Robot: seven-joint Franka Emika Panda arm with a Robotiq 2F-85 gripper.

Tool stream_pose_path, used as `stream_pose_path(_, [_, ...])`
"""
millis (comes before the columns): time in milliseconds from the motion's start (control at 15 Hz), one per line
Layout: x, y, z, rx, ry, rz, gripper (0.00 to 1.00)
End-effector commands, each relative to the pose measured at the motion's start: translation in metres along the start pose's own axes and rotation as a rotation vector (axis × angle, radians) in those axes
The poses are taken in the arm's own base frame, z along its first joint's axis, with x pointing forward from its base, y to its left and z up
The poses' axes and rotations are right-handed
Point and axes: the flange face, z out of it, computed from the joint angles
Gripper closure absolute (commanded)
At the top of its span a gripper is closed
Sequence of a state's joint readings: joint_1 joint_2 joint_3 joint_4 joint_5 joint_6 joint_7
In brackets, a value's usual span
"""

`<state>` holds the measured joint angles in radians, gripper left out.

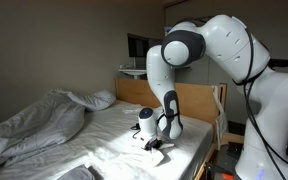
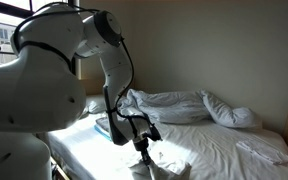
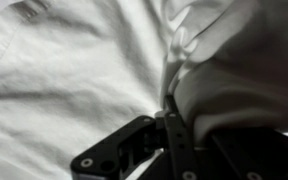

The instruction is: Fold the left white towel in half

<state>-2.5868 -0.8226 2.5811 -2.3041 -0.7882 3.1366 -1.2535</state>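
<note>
Wrist view: gripper (image 3: 169,104) entering from 6 o'clock, jaws drawn close together and pinching a raised edge of the left white towel (image 3: 74,90). Bunched, lifted cloth at 2 o'clock of the jaws; rest of the towel flat and lightly creased toward 10 o'clock.

Both exterior views: gripper (image 1: 156,143) (image 2: 142,150) low over the bed (image 1: 104,125), towel (image 1: 134,152) (image 2: 172,168) beneath and just beside it, near the bed's front edge.

Progress, as a judgement: grasp made, fold only begun. Held edge up off the surface but not yet carried across to the opposite edge; no doubled layer lying flat anywhere. Remaining: sweep across, lay down, release.

Surroundings: rumpled duvet (image 1: 34,125) (image 2: 184,104) heaped well apart from the towel, at 9 o'clock of the gripper in an exterior view. Second white towel (image 2: 264,150) at 3 o'clock, well apart. Wooden headboard (image 1: 189,95) behind the arm, at 12 o'clock.

Obstructions: none on the towel itself. Far edge of the towel hidden by the arm, so landing line hard to judge. Thin cloth, likely to sag or slip.
</note>
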Motion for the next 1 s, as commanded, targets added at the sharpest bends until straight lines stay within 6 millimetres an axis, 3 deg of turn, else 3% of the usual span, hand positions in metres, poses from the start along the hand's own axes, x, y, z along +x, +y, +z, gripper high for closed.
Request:
stream_pose_path(0, [-0.007,0.020,-0.016,-0.068,0.007,0.059,0.91])
stream_pose_path(533, [-0.011,0.027,-0.020,-0.045,-0.002,0.084,0.92])
stream_pose_path(600, [-0.037,0.056,-0.028,-0.044,-0.019,0.069,0.92])
stream_pose_path(667, [-0.032,0.044,-0.028,-0.039,-0.030,0.067,0.92])
stream_pose_path(800, [-0.048,0.065,-0.039,-0.048,-0.039,0.114,0.92])
stream_pose_path(933, [-0.058,0.063,-0.047,-0.049,-0.007,0.171,0.92])
